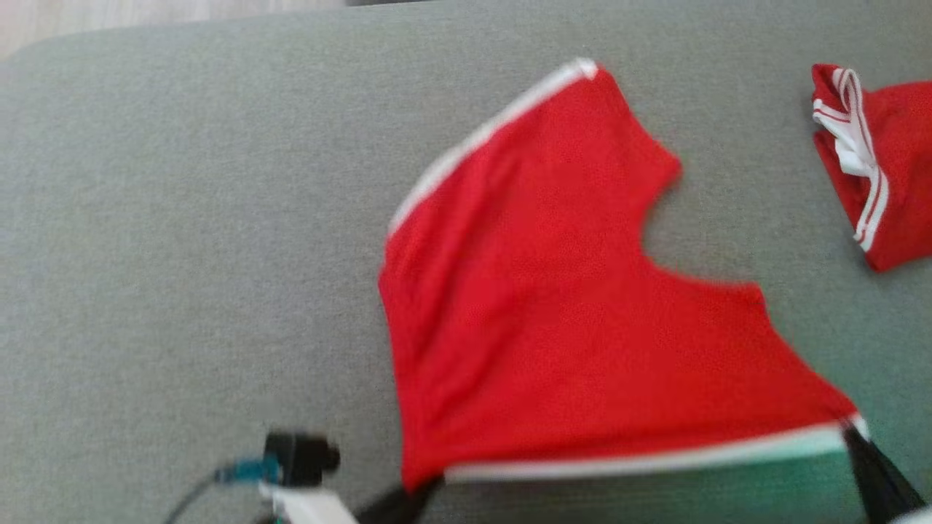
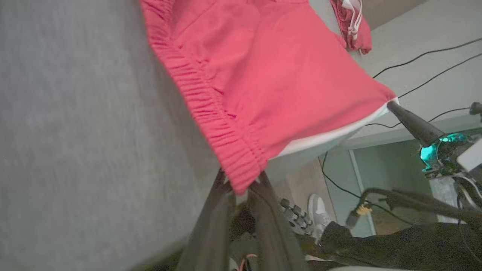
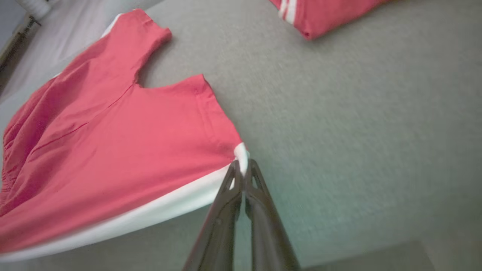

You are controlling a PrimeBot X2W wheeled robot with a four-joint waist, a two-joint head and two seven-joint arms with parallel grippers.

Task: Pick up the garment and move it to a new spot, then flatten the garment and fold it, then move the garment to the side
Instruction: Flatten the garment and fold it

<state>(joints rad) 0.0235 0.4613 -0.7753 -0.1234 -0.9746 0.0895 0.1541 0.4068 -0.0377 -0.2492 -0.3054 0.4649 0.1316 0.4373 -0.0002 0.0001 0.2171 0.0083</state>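
Nearest, at the bottom edge of the head view, the left fingers (image 1: pixel 408 496) are closed on the gathered waistband corner of the red shorts (image 1: pixel 553 306). The left wrist view shows the elastic band bunched and pinched between the two dark fingers. To the right, the right fingers (image 1: pixel 870 462) are pressed together on the white corner of a leg hem, and in the right wrist view their tips meet with only cloth between them. The white side stripe (image 1: pixel 641 460) runs taut between the two grips along the near edge, which looks raised a little off the grey counter (image 1: pixel 182 255). Beyond it the rest of the shorts lies spread on the counter, right of the middle. The notch between the legs opens toward the right, and the other leg reaches away with a second white stripe (image 1: pixel 488 131) along its left edge. Farther off, at the right edge, lies a second red garment (image 1: pixel 888 167), folded, with thin white stripes. A strip of pale wood floor (image 1: pixel 145 18) shows past the counter's far left corner
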